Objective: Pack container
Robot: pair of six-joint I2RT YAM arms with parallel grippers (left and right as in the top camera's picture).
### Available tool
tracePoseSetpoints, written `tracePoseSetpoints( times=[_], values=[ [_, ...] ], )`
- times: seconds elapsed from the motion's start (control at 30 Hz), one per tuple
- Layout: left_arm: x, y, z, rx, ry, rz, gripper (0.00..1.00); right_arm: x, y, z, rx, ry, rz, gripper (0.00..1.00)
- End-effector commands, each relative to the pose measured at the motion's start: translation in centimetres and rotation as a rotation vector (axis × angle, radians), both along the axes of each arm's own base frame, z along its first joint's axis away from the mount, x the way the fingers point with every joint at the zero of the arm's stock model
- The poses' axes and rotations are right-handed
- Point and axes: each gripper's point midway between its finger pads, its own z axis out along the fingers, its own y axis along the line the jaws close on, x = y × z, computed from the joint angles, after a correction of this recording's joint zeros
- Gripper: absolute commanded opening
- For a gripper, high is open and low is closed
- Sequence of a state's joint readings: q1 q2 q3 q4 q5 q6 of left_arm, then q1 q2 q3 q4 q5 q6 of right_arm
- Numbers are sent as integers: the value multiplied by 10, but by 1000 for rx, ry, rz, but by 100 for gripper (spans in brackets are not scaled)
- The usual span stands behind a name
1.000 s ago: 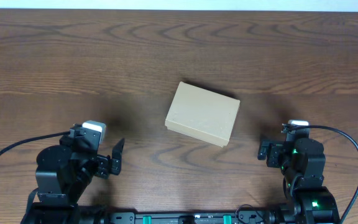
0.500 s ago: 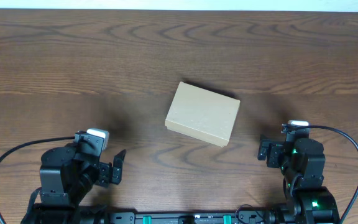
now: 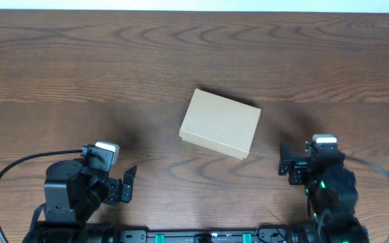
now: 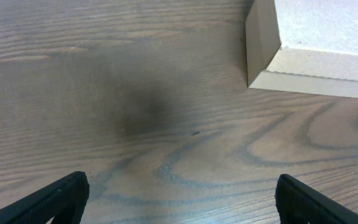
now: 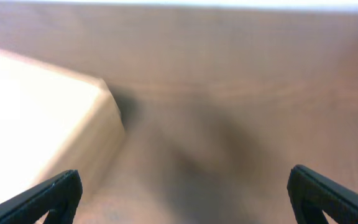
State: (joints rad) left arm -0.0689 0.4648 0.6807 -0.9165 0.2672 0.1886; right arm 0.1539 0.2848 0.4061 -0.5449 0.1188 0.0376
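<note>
Wood table (image 3: 59,61) | container (image 3: 220,123) between left end effector (image 3: 120,185) and right end effector (image 3: 289,165)

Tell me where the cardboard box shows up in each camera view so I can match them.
Overhead: cardboard box in the middle of the picture, turned slightly askew.
Left wrist: cardboard box in the top right corner, one upright edge facing the camera.
Right wrist: cardboard box on the left side, blurred, cut off by the frame.
Shared landmark: the dark wood-grain table under it.

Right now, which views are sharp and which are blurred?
Overhead: sharp, evenly lit, faint shadows on the table either side of the container. Left wrist: crisp wood grain, one dark shadow patch. Right wrist: blurred throughout, container washed out pale.
</note>
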Motion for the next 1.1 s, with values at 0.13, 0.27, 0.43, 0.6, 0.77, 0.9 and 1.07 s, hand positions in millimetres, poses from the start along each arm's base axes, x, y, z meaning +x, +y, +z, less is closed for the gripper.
tracePoseSetpoints(
  times=[0.13, 0.27, 0.43, 0.6, 0.77, 0.9, 1.07],
  values=[
    [-1, -2, -3, 0, 8, -17, 95, 3, 25, 58, -112, -322, 178, 99],
    [-1, -2, -3, 0, 8, -17, 95, 5, 34, 51, -137, -363, 235, 99],
    [-1, -2, -3, 0, 8, -17, 96, 6, 36, 36, -137, -400, 255, 99],
    [-1, -2, -3, 0, 8, -17, 95, 7, 39, 28, -130, -444, 276, 99],
    [-1, -2, -3, 0, 8, -17, 95, 7, 36, 32, -153, -471, 266, 99],
    [-1, -2, -3, 0, 8, -17, 95, 8, 32, 35, -180, -492, 247, 99],
    [-1, -2, -3, 0, 8, -17, 95, 11, 29, 39, -184, -550, 221, 99]
  ],
)
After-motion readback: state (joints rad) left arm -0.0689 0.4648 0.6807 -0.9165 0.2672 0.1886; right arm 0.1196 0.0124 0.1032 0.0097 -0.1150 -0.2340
